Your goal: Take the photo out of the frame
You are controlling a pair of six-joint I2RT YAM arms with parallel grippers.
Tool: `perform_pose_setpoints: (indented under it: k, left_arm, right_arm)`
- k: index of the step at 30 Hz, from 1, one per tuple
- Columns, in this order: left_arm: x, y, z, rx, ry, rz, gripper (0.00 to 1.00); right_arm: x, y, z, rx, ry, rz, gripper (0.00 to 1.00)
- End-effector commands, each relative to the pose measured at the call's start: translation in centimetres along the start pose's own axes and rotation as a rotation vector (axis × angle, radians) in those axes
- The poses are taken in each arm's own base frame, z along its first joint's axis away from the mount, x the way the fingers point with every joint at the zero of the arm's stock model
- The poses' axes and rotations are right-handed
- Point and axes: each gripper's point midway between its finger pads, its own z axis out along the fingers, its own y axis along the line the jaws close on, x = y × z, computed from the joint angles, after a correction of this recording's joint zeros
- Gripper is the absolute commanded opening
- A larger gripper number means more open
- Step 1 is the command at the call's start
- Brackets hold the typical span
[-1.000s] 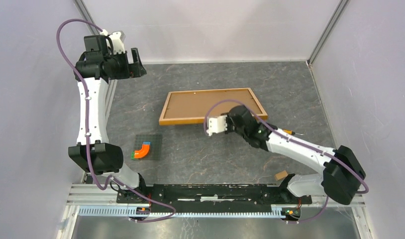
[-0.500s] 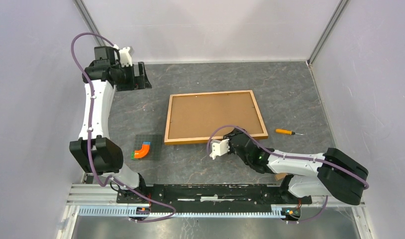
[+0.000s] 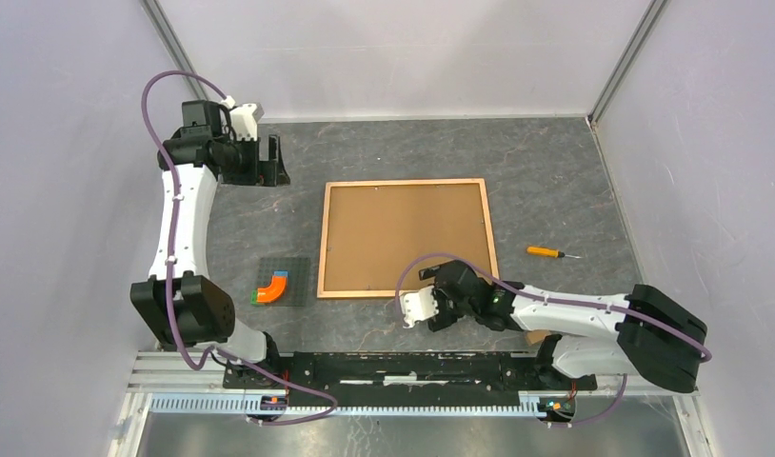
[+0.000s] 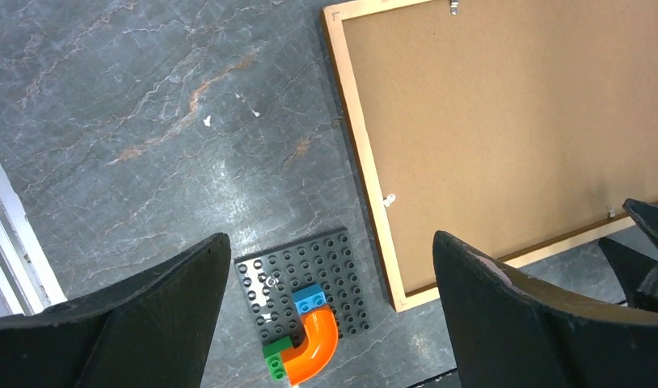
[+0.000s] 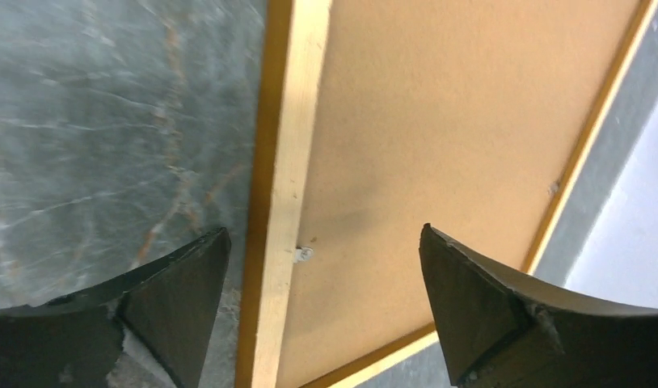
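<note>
**Frame position.** The frame point(image 3: 403, 238) is lying flat, back side up, near the middle of the counter point(image 3: 555, 171). Its plain brown backing board is facing the cameras, bordered by the narrow orange-brown wood. The photo is not showing in any view, as only the back of the frame is exposed. Small metal clips are sitting along the inner edge of the border; several are showing in the left wrist view point(image 4: 388, 199) and one in the right wrist view point(image 5: 304, 255).

**Right gripper.** The right gripper point(image 3: 447, 307) is sitting low at the near edge of the frame. Its jaws are standing wide apart and are holding nothing. In the right wrist view the gripper point(image 5: 323, 234) is straddling the wooden border, with one finger over the bare counter and the other over the backing board. Whether either finger is touching the frame cannot be told.

**Left gripper.** The left gripper point(image 3: 272, 162) is hanging raised at the far left, well apart from the frame. Its jaws are fully spread and empty.

**Other items.** A grey studded plate point(image 3: 287, 281) carrying an orange curved block point(image 3: 268, 288) is lying just beside the frame's near-left corner. A screwdriver point(image 3: 546, 252) is lying on the counter to the right of the frame.
</note>
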Motion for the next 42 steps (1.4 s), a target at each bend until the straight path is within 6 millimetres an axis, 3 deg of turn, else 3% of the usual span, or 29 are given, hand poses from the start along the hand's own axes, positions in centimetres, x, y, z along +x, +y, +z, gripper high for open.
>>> perform_pose_setpoints:
  k: [1, 4, 6, 13, 17, 24, 31, 36, 42]
  left_arm:
    - [1.0, -1.0, -0.2, 0.063, 0.021, 0.091, 1.00]
    - [1.9, -1.5, 0.3, 0.086, 0.055, 0.127, 1.00]
    - [2.5, -2.0, 0.7, 0.096, 0.074, 0.166, 1.00]
    - [4.7, -5.1, 2.4, 0.128, 0.166, 0.362, 1.00]
    - [5.7, -6.6, 3.2, 0.150, 0.201, 0.443, 1.00]
    - [5.7, -9.1, 3.7, 0.260, 0.159, 0.502, 1.00]
    - [6.3, -11.8, 3.8, 0.380, 0.133, 0.593, 1.00]
    - [6.2, -13.2, 3.4, 0.443, 0.101, 0.597, 1.00]
    - [6.2, -13.6, 3.1, 0.459, 0.071, 0.604, 1.00]
  right_arm:
    - [-4.3, 0.3, -1.8, -0.164, -0.175, 0.060, 0.95]
    - [-4.4, -1.3, -2.3, -0.285, -0.206, 0.211, 0.96]
    - [-4.3, -3.4, -2.7, -0.349, -0.236, 0.339, 0.96]
    - [0.8, -8.2, -4.4, -0.404, -0.238, 0.674, 0.98]
    - [6.2, -8.2, -5.7, -0.399, -0.132, 0.713, 0.98]
    - [18.0, -7.5, -9.1, -0.318, 0.040, 0.770, 0.98]
    - [26.5, -8.6, -10.9, -0.287, 0.077, 0.742, 0.98]
    - [30.6, -8.5, -10.4, -0.328, 0.142, 0.677, 0.92]
    - [31.0, -5.9, -9.9, -0.407, 0.147, 0.542, 0.88]
